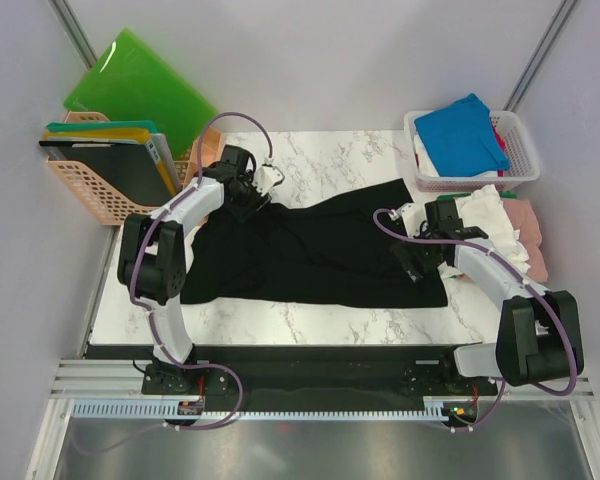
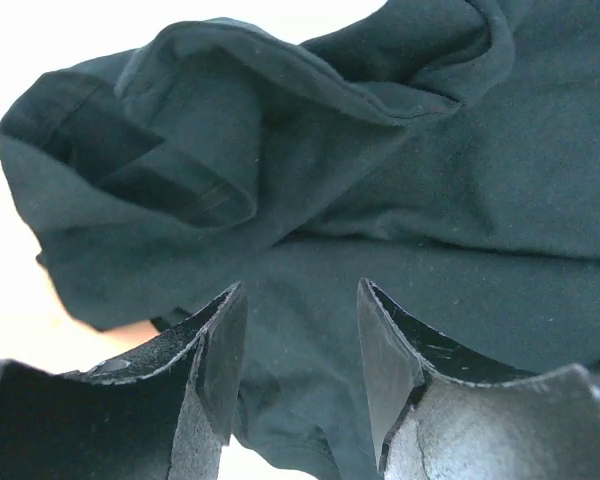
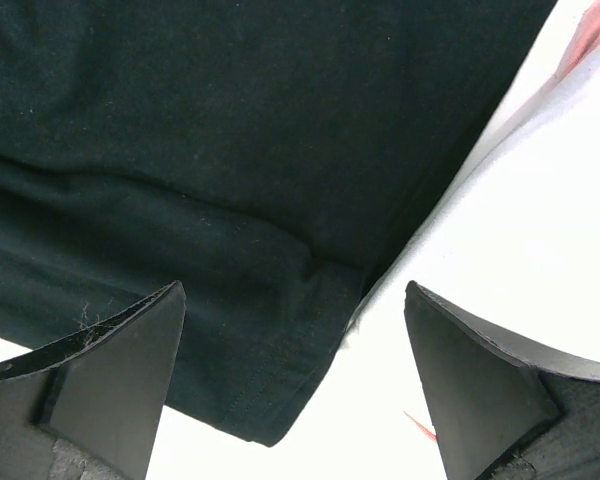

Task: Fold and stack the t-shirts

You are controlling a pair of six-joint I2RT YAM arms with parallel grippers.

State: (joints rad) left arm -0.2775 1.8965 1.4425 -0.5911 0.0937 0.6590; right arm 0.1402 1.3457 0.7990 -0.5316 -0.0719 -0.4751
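Top external view shows the black t-shirt (image 1: 320, 250) spread lengthwise across the white marble-patterned table (image 1: 330, 320), its soft matte knit bunched into rounded folds at the left end. Left wrist view has the left gripper (image 2: 300, 300) poised over those folds, its dark jaws partly apart and pinching nothing. The right gripper (image 3: 295, 295) is spread wide above the shirt's stitched hem corner, though whether either claw touches the cloth is hard to tell.
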